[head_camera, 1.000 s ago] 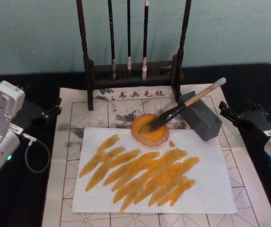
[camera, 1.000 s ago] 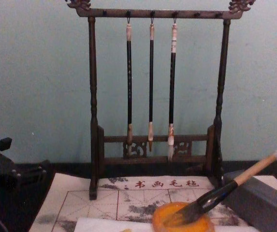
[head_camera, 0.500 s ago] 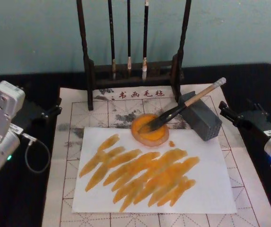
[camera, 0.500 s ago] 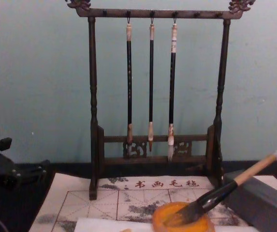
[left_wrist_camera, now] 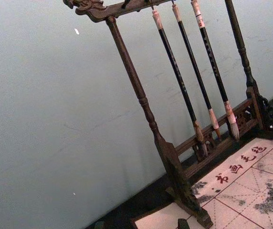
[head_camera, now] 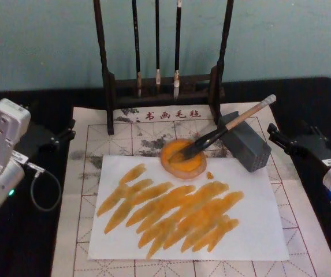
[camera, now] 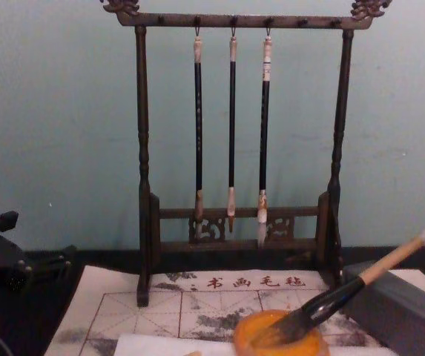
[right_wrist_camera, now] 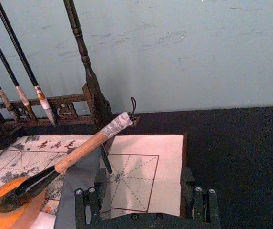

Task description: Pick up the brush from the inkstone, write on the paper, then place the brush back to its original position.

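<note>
One brush (head_camera: 223,131) is propped from inkstone (head_camera: 183,157) onto grey box (head_camera: 246,142).
Judged light, rigid; tan handle is best gripped. Right gripper (right_wrist_camera: 146,202) is seen open, empty; left gripper is open and empty too.

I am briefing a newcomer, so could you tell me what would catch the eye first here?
The white paper at the mat's centre, covered in slanted orange strokes. Just behind it the brush rests with its tuft in the orange inkstone, its handle leaning on a grey box. At the back, a dark rack hangs three thin brushes.
</note>
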